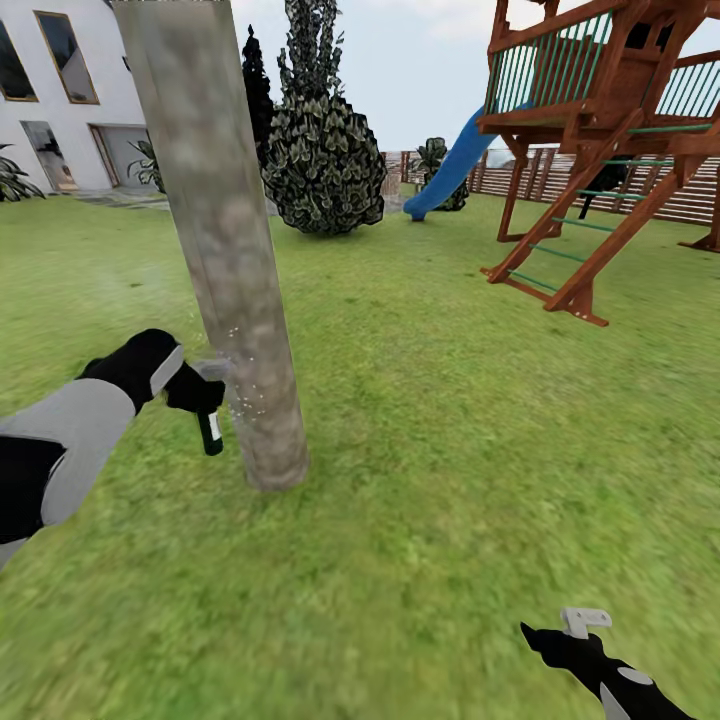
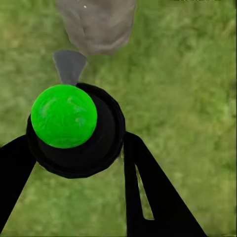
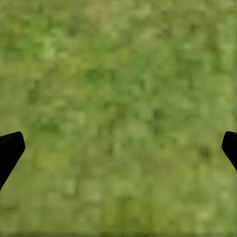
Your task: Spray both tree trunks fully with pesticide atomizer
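Green lawn (image 1: 470,470) runs back to a slatted fence (image 1: 690,200), a white house (image 1: 60,90), a wooden play tower (image 1: 610,110) with a blue slide (image 1: 450,165), and a dark leafy bush (image 1: 322,160). Nearest and biggest stands the tree trunk (image 1: 225,250) — thick, mottled grey-brown, leaning a little, rooted in the grass just ahead of the robot's left side.

On the trunk's lower part, near the nozzle, a sprinkle of pale specks (image 1: 245,385) shows: pesticide, covering a small patch, with the bark above looking bare.

The left gripper (image 1: 195,392) is clenched on the spray bottle (image 1: 210,432), whose dark body hangs below the fingers with the grey trigger head pointing at the bark, almost touching it. In the left wrist view the bottle (image 2: 74,131) sits between the black fingers (image 2: 148,187), green spot up, the grey nozzle (image 2: 69,66) aimed at the trunk (image 2: 96,24).

The right gripper (image 1: 585,625) hovers low over the grass, well apart from the tree; its fingers (image 3: 10,150) are spread wide with nothing between them.

Risks, as I judge them: the nozzle is so close that a forward nudge could knock it against the bark and twist the bottle in the grip. Spraying from one spot would leave most of the trunk — upper part and far side — uncovered.
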Available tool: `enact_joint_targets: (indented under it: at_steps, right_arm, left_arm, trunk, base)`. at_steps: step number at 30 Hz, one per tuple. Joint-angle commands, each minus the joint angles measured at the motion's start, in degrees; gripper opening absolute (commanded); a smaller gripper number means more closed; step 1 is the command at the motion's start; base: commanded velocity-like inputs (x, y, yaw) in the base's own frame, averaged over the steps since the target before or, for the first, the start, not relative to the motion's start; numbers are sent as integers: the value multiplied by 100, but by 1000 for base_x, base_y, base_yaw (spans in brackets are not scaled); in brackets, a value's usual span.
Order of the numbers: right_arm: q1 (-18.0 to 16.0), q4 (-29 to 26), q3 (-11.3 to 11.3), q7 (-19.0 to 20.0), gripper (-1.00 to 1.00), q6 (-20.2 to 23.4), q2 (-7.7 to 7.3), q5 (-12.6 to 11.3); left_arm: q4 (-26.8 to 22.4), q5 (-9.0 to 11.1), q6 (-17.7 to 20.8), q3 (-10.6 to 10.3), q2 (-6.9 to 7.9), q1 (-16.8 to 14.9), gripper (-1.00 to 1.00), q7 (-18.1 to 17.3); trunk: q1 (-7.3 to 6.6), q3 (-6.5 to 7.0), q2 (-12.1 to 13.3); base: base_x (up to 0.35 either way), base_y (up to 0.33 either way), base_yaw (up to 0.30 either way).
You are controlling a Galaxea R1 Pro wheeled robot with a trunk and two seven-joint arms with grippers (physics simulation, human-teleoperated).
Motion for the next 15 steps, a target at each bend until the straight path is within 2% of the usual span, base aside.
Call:
enact_joint_targets:
  at_steps: [1, 3, 6, 8, 12, 15]
  right_arm:
    - [0, 0, -4, 0, 100, 0, 0, 0]
    - [-1, 0, -5, 0, 100, 0, 0, 0]
    - [-1, 0, -6, 0, 100, 0, 0, 0]
    - [-3, 0, -6, 0, 100, 0, 0, 0]
    - [0, 0, -2, 0, 100, 0, 0, 0]
    - [-1, 0, 1, 0, 100, 0, 0, 1]
  left_arm:
    - [-13, -34, 0, -9, 15, -3, -100, -219]
    - [-30, -56, 10, -8, 102, -71, -100, -859]
    - [-23, -31, 33, -8, 191, -506, -100, -1033]
    - [18, -29, 39, -13, 196, -690, -100, -1054]
    - [61, -28, 25, -48, 210, -505, -100, -1066]
    - [54, -46, -8, -59, 238, 12, -100, -1072]
  trunk:
    - [0, 0, 0]
    - [0, 0, 0]
    - [0, 0, 0]
    - [0, 0, 0]
    - [0, 0, 0]
    - [0, 0, 0]
  base:
    - [0, 0, 0]
    - [0, 0, 0]
    - [0, 0, 0]
    - [0, 0, 0]
    - [0, 0, 0]
    - [0, 0, 0]
